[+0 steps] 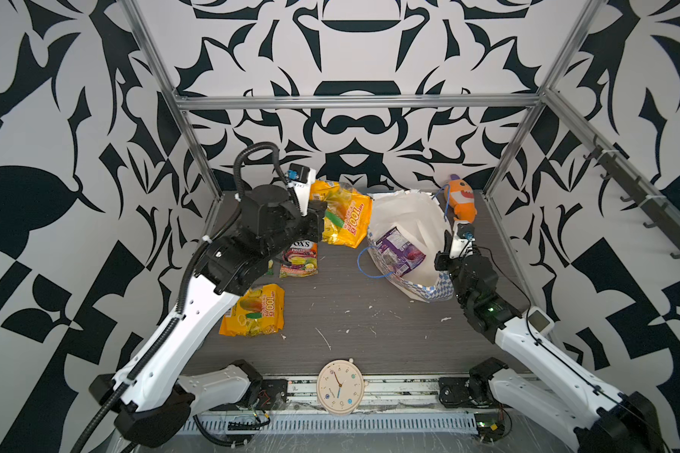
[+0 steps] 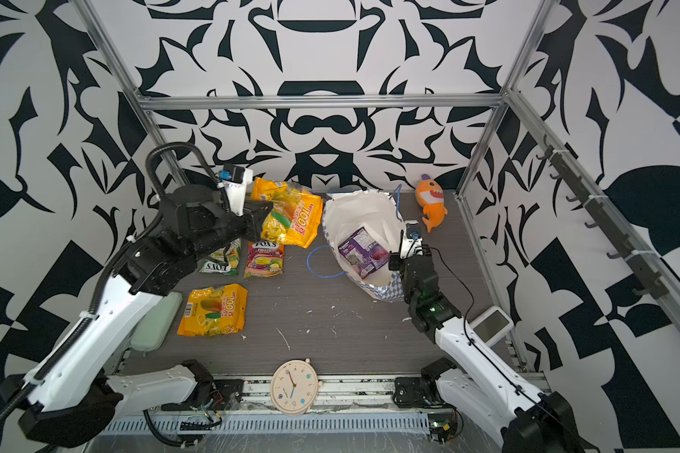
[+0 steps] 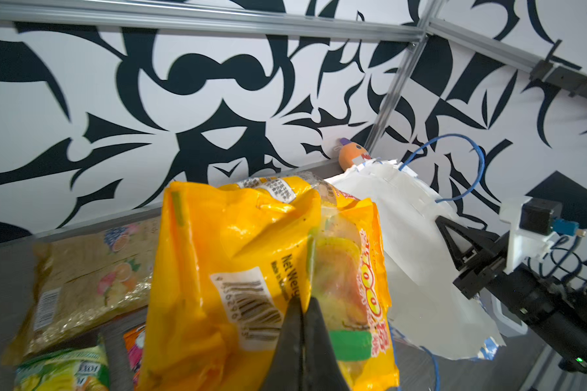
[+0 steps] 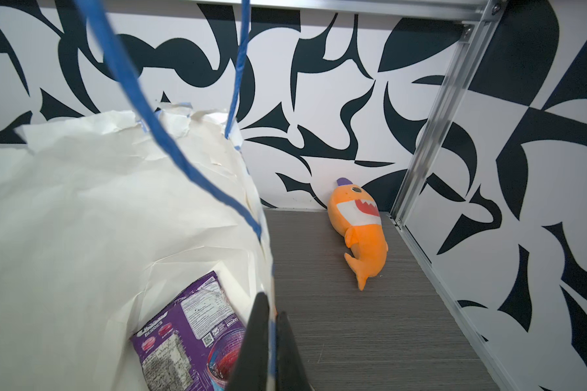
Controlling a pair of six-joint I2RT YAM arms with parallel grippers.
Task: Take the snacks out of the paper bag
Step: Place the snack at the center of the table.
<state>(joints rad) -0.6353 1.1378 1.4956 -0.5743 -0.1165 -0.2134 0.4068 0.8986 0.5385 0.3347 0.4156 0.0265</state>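
We have our left pincer (image 3: 301,303) clamped on a crinkly orange-yellow packet (image 3: 238,237), held up beside the paper bag (image 1: 397,211); that thin pinch could slip. Our right pincer (image 4: 272,315) is closed on the bag's rim. The purple packet (image 1: 399,253) lies inside, and a tug could tear the paper.

Snacks (image 1: 252,312), paper bag (image 1: 401,211), shark (image 1: 462,200) on table (image 1: 350,325)

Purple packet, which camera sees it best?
Both top views: the purple packet shows nearly whole inside the paper bag. Right wrist view: closer, but the right gripper covers part. Left wrist view: hidden behind the bag.
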